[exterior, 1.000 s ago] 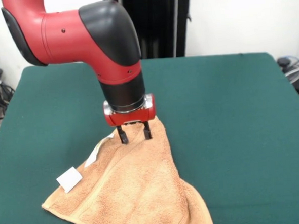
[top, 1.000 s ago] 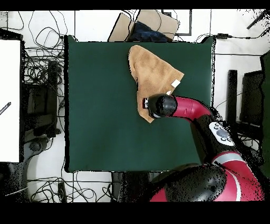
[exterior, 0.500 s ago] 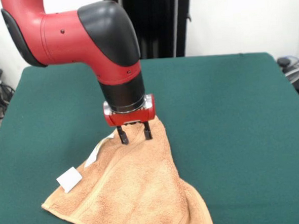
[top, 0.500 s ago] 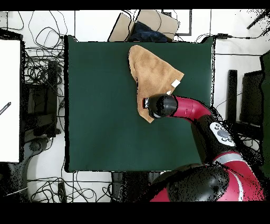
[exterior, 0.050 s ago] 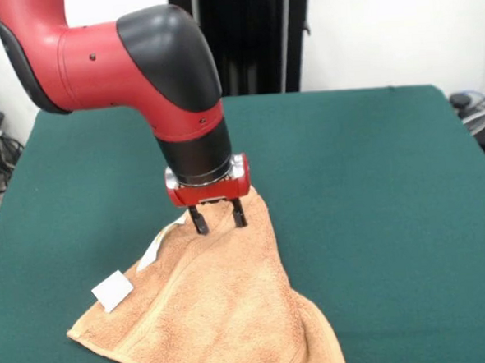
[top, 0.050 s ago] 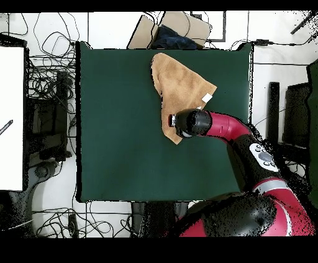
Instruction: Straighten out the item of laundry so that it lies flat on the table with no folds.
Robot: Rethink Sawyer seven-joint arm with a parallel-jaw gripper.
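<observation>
The orange-tan item of laundry (exterior, 0.050 s ago: 221, 306) lies folded over into a rough triangle near the front of the green table (exterior, 0.050 s ago: 374, 182), with a white tag (exterior, 0.050 s ago: 113, 290) at its left corner. My gripper (exterior, 0.050 s ago: 219, 219) points straight down at the towel's far tip, open, its fingertips at the cloth with the tip between them. From overhead the towel (top, 0.050 s ago: 177, 84) lies at the table's (top, 0.050 s ago: 124, 124) top edge, and the arm's wrist (top, 0.050 s ago: 189, 123) covers part of the towel's edge near the corner nearest the robot, hiding the fingers.
A cardboard box (top, 0.050 s ago: 180, 28) holding something dark sits just past the table edge by the towel. Cables (top, 0.050 s ago: 49, 80) and a white surface (top, 0.050 s ago: 11, 118) flank the table's left side. A black stand (exterior, 0.050 s ago: 250, 37) rises behind the table.
The arm's elbow has swung slightly to the left in the front view; the gripper stays at the towel's tip, still open. The towel has not moved.
</observation>
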